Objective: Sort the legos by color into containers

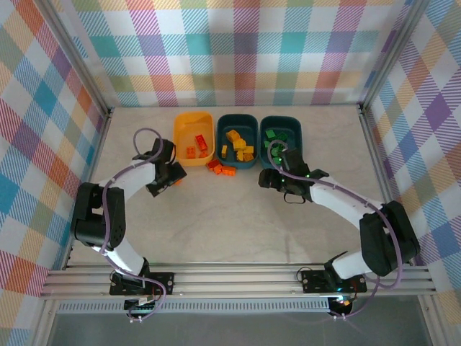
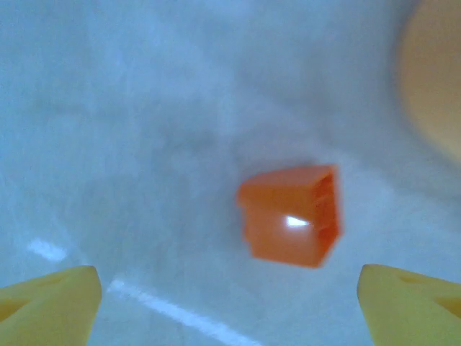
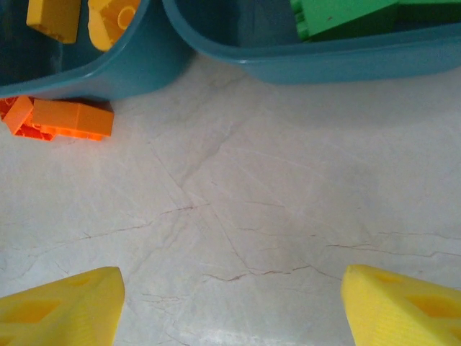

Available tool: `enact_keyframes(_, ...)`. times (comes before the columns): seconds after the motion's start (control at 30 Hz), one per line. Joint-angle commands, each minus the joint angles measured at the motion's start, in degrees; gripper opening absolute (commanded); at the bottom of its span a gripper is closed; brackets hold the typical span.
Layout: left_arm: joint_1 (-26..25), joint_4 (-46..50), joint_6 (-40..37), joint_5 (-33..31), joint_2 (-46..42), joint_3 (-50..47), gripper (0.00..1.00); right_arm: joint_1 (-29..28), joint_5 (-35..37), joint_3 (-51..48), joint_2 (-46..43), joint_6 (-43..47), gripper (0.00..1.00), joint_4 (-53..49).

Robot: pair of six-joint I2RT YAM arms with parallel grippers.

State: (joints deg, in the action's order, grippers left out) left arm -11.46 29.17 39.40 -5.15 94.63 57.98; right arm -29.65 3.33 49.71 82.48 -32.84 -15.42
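Both gape: left pincer [image 2: 230, 306] over orange brick [image 2: 292, 216], right pincer [image 3: 230, 306] facing teal tub rims [image 3: 324, 68].

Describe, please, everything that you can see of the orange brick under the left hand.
The orange brick is a small blocky piece of glossy plastic, with a bright glint on one face and ribbed hollows on its right side. The view is blurred, so no studs can be told. It seems to lie slanted on the pale table, apart from the orange-yellow tub. The open left hand is above it; neither fingertip touches it.
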Motion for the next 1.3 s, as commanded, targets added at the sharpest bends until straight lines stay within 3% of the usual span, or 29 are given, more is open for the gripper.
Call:
enact_keyframes(0.0, 0.13, -7.44, -0.43, 4.45, 1.25, -0.33, 0.87, -1.44, -0.41, 2.66, 1.0, -1.08, 0.79, 1.14)
enact_keyframes(0.33, 0.61, -8.52, -0.07, 4.09, 10.37, 3.97, 0.75, -2.94, 0.83, 2.84, 1.01, -1.69, 0.78, -0.51)
enact_keyframes(0.53, 0.82, -9.82, 0.53, 4.56, 11.43, 3.25, 0.43, -3.35, 0.8, 4.19, 1.36, -1.57, 0.78, -1.19)
enact_keyframes(0.67, 0.81, -9.57, 0.09, 5.27, 8.4, 2.47, 0.36, -3.99, 0.87, 5.28, 2.23, -1.61, 0.79, -1.42)
enact_keyframes(0.9, 0.69, -7.84, -0.97, 7.66, 1.24, 3.86, 0.38, -5.31, 0.8, 6.79, 4.07, -1.73, 0.78, -1.39)
enact_keyframes(1.0, 0.74, -5.35, -0.94, 5.3, 0.22, 4.63, 0.55, -5.81, 0.89, 7.37, 4.35, -1.72, 0.78, -1.54)
enact_keyframes(1.1, 1.5, -3.77, 0.86, 2.97, 0.45, 4.3, 0.65, -6.12, 0.97, 7.68, 4.4, -1.63, 0.78, -1.85)
enact_keyframes(1.27, 3.15, -4.84, 3.27, 4.62, 2.42, 3.95, 0.72, -6.3, 1.32, 7.94, 3.95, -1.04, 0.78, -2.76)
